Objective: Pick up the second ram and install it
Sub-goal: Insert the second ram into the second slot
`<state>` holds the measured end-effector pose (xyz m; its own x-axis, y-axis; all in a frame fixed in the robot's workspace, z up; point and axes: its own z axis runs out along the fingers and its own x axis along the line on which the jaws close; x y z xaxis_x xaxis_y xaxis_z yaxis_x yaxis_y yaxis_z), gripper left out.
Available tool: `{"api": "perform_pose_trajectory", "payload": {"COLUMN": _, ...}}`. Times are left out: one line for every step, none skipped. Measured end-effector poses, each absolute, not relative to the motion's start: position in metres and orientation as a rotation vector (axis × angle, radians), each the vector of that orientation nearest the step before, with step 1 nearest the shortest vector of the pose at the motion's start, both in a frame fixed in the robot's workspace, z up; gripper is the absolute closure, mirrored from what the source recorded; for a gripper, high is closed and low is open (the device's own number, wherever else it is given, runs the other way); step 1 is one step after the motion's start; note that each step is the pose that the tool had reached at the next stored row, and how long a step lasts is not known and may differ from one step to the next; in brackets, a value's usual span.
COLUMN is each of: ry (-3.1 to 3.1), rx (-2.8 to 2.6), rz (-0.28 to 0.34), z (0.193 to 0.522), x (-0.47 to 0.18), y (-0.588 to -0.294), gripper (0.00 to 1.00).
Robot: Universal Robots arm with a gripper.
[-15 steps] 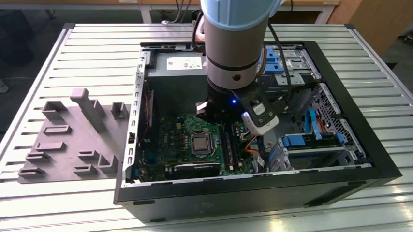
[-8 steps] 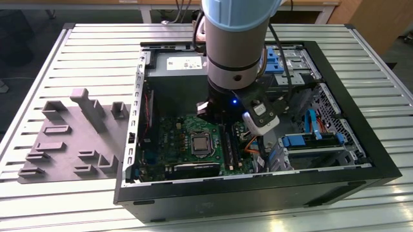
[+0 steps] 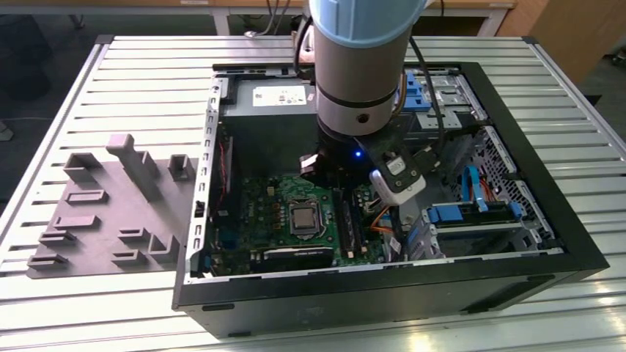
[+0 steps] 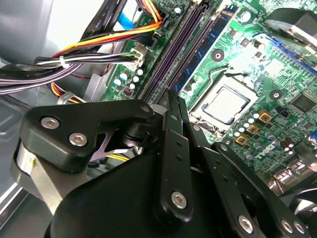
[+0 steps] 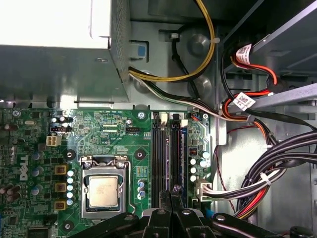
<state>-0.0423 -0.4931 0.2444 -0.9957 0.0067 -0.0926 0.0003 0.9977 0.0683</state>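
The arm [image 3: 362, 66] is reaching down into the open PC case [image 3: 391, 293] on the slatted table [image 3: 146, 73], and the grey holder tray [image 3: 98, 220] sits at 9 o'clock of the case in the exterior view. In both wrist views the hand [image 5: 172, 191] [image 4: 173, 99] looks clenched: the 2 fingertips are pressed together with nothing I can make out between them. It's hovering right at one end of the row of memory slots [image 5: 167, 148] [image 4: 183, 44] on the green motherboard [image 5: 109, 129]. The CPU [image 5: 103, 191] is just beside those slots, and a bundle of cables [image 5: 257, 178] runs in on their other side. As for the second ram, the slots are all long dark strips from here. Honestly, I can't tell whether it's seated in one of them, but it isn't sticking out of the hand.
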Motion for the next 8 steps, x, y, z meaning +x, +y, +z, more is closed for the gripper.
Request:
{"api": "perform_pose_trajectory", "payload": {"ry": 3.047, "rx": 0.005, "rz": 0.105, "z": 0.2443, "x": -0.0422, "y": -0.4927, "gripper": 0.89}}
{"api": "perform_pose_trajectory", "payload": {"ry": 3.047, "rx": 0.005, "rz": 0.105, "z": 0.2442, "x": -0.0422, "y": -0.4925, "gripper": 0.89}}
{"api": "perform_pose_trajectory", "payload": {"ry": 3.047, "rx": 0.005, "rz": 0.106, "z": 0.244, "x": -0.0422, "y": -0.4923, "gripper": 0.89}}
{"api": "perform_pose_trajectory", "payload": {"ry": 3.047, "rx": 0.005, "rz": 0.106, "z": 0.2438, "x": -0.0422, "y": -0.4921, "gripper": 0.89}}
{"api": "perform_pose_trajectory", "payload": {"ry": 3.047, "rx": 0.005, "rz": 0.107, "z": 0.2435, "x": -0.0423, "y": -0.492, "gripper": 0.89}}
{"api": "perform_pose_trajectory", "payload": {"ry": 3.047, "rx": 0.005, "rz": 0.108, "z": 0.243, "x": -0.0423, "y": -0.4919, "gripper": 0.89}}
{"api": "perform_pose_trajectory", "payload": {"ry": 3.047, "rx": 0.005, "rz": 0.109, "z": 0.2424, "x": -0.0423, "y": -0.4919, "gripper": 0.89}}
{"api": "perform_pose_trajectory", "payload": {"ry": 3.047, "rx": 0.005, "rz": 0.109, "z": 0.242, "x": -0.0423, "y": -0.4918, "gripper": 0.89}}
